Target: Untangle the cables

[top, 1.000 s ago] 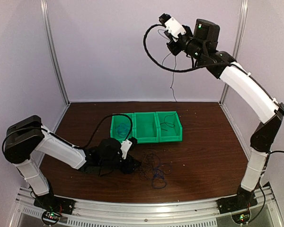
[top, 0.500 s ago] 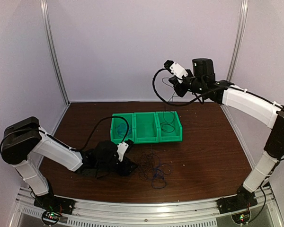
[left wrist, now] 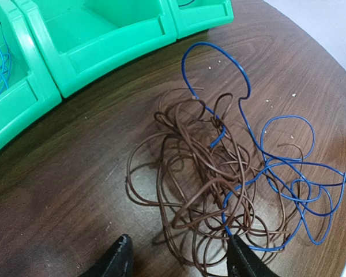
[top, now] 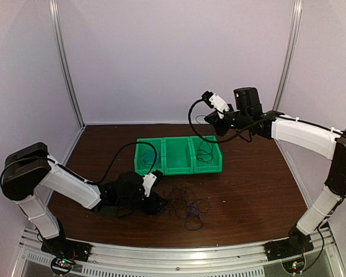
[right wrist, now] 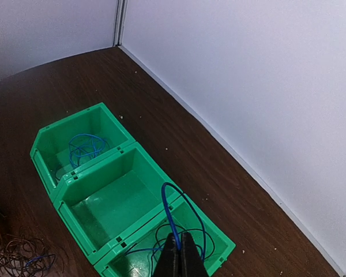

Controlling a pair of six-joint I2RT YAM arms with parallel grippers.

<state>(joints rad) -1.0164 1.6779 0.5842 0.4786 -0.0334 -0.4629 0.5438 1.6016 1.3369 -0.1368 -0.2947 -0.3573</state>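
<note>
Right gripper (right wrist: 179, 254) pinches blue cable (right wrist: 166, 213), left gripper (left wrist: 181, 262) open near tangle (left wrist: 213, 184); imo lower into green bin (right wrist: 92, 172) b4 releasing.

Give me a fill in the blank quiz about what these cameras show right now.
The right tool is shut on a ____ wire.
Of the three green bins, the ____ one holds no wire.
The tangle on the table mixes blue wire with ____ wire.
The left tool is ____.
Missing: blue, middle, brown, open.
</note>
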